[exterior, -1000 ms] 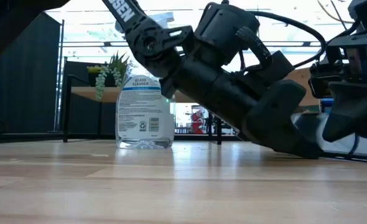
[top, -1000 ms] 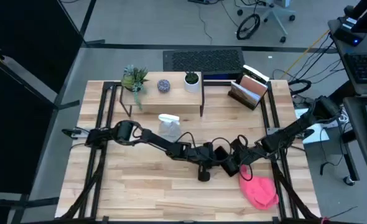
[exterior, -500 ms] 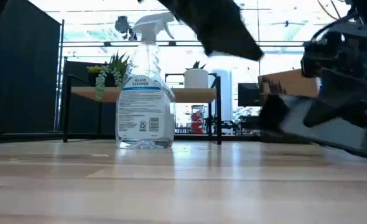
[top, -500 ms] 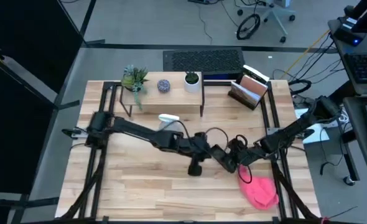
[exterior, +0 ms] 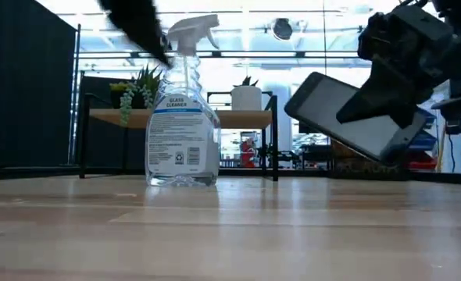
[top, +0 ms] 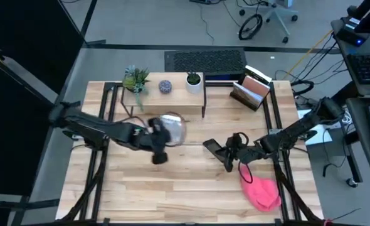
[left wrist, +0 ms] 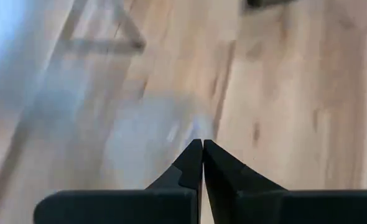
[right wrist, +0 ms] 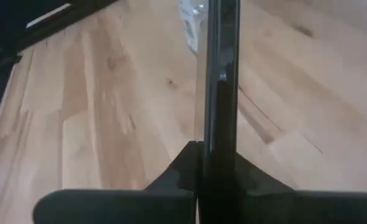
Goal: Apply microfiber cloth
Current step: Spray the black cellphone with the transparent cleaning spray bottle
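Pink microfiber cloth (top: 261,192) on wooden counter (top: 172,188) near right corner, right end effector (top: 226,155) clamped on black smartphone (exterior: 348,117) lifted off counter, left end effector (left wrist: 202,163) closed empty beside spray bottle (exterior: 182,117)

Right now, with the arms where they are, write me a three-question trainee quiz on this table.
1. True or false: the right gripper holds the black smartphone clear of the wooden table.
2. Where does the pink microfiber cloth lie? A) draped over the glass cleaner spray bottle B) on the table near the right arm, touched by neither gripper C) between the left gripper's fingers
3. Fill in: the left gripper, beside the spray bottle, has its fingers ____.

Key: 1 true; 2 B; 3 shut, with nothing between them.
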Action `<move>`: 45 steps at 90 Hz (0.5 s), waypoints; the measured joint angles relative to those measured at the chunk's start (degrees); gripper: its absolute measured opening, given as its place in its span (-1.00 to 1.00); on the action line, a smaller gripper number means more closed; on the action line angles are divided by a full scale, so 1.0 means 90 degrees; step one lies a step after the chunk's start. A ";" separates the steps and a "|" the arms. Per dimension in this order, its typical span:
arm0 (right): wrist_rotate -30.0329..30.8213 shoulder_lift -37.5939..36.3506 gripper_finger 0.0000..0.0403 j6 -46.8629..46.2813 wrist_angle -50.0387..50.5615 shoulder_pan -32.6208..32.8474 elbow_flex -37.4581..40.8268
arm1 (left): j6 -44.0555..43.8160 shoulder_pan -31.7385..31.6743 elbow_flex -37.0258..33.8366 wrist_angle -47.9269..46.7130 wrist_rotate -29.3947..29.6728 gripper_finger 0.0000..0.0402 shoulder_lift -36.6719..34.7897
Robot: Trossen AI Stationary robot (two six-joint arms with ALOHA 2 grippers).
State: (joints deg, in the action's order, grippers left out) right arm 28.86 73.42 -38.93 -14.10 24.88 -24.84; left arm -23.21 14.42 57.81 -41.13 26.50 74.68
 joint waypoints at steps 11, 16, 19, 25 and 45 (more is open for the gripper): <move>-0.0267 0.0354 -0.96 0.0471 -0.0672 -0.0021 -0.0004 | -0.0886 0.0141 -0.1124 0.0168 0.0071 -1.00 -0.0972; -0.0365 0.0571 -0.96 0.0702 -0.1006 -0.0045 -0.0005 | -0.1036 0.0167 -0.1448 0.0199 0.0336 -1.00 -0.1273; -0.0421 0.0727 -0.96 0.0825 -0.1232 -0.0067 -0.0006 | -0.1063 0.0133 -0.1609 0.0219 0.0613 -1.00 -0.1401; -0.0434 0.1095 -0.96 0.1055 -0.1636 -0.0144 -0.0031 | -0.1051 -0.0024 -0.1897 0.0452 0.1141 -1.00 -0.1553; -0.1352 0.2336 -0.96 0.2143 -0.1808 -0.0805 -0.0934 | 0.0119 -0.1134 -0.2509 0.2404 0.1065 -1.00 -0.1182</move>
State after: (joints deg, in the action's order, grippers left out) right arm 16.69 94.45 -19.65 -30.37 17.63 -33.25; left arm -22.13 4.22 35.23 -19.49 36.09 64.04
